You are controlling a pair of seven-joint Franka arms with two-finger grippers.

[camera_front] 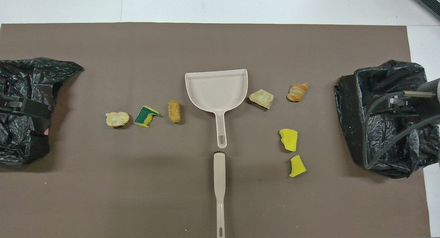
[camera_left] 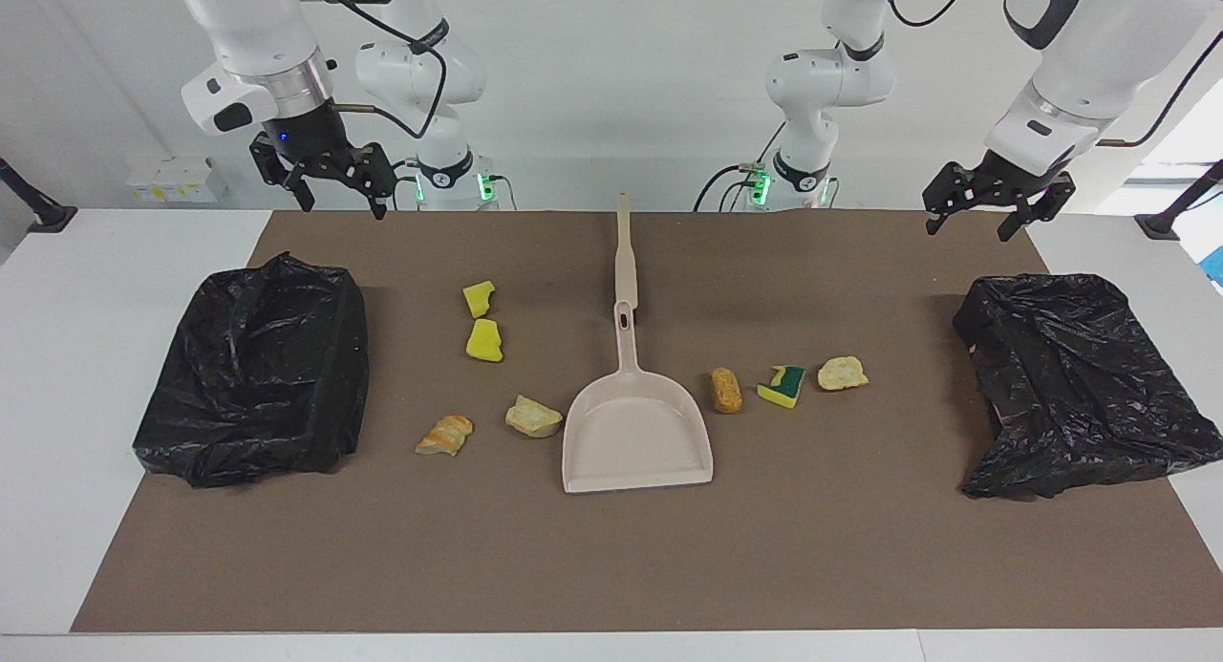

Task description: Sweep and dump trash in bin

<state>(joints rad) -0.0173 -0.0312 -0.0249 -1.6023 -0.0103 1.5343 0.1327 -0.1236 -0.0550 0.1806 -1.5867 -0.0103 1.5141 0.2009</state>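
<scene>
Several trash scraps lie on the brown mat around the beige dustpan (camera_left: 635, 442) (camera_front: 216, 87). Toward the right arm's end are two yellow sponge chunks (camera_left: 479, 298) (camera_left: 485, 341) and two bread-like lumps (camera_left: 532, 417) (camera_left: 444, 436). Toward the left arm's end lie a brown lump (camera_left: 726, 391), a green-faced sponge (camera_left: 782, 386) (camera_front: 146, 116) and a pale lump (camera_left: 842, 373). My right gripper (camera_left: 342, 202) hangs open and empty above one black-bagged bin (camera_left: 258, 404). My left gripper (camera_left: 970, 226) hangs open and empty above the second bin (camera_left: 1080, 395).
A beige stick-like tool (camera_left: 626, 256) (camera_front: 219, 183) lies in line with the dustpan's handle, nearer to the robots. The bins (camera_front: 357, 128) (camera_front: 20, 76) stand at the two ends of the mat. White table (camera_left: 86, 289) borders the mat.
</scene>
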